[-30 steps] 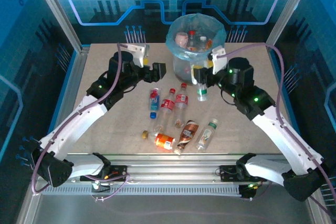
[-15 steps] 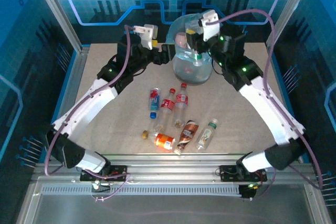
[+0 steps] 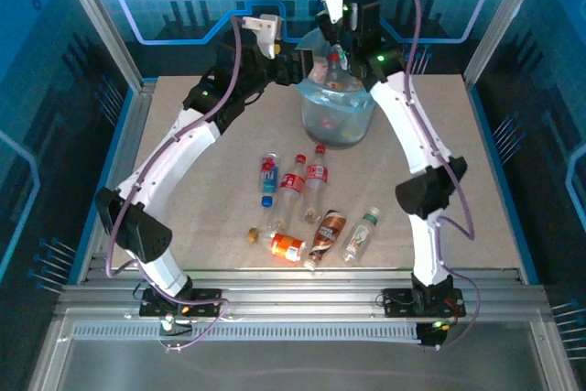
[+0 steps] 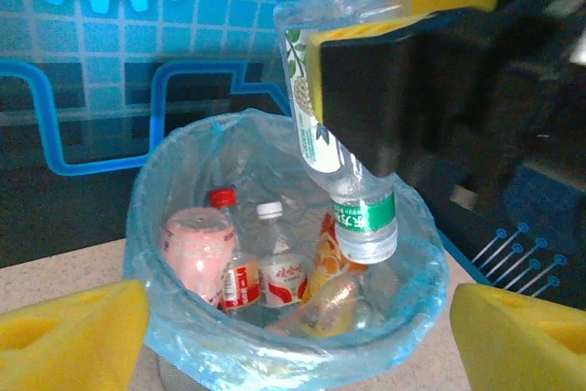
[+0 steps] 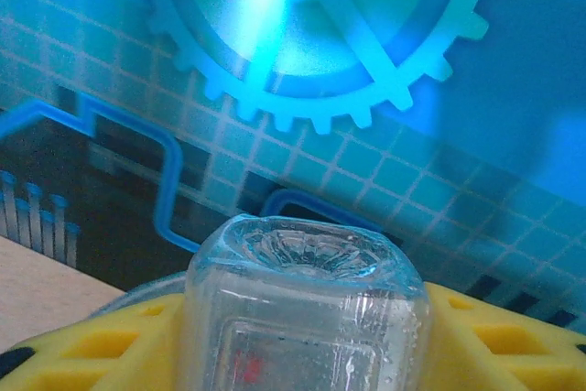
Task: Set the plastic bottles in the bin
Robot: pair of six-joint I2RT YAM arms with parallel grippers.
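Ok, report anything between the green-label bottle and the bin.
Nothing visible does. The right gripper holds the green-label bottle cap-down above the open mouth of the bin, with only other bottles lying inside below. The left gripper sits open beside the bin, outside the drop path.

The right claw and its bottle block the bin mouth.

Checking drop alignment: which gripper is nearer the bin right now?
Right. The right gripper is above the bin mouth, holding a green-label bottle cap-down over it. The left gripper hangs open beside the bin, off its left rim in the top view.
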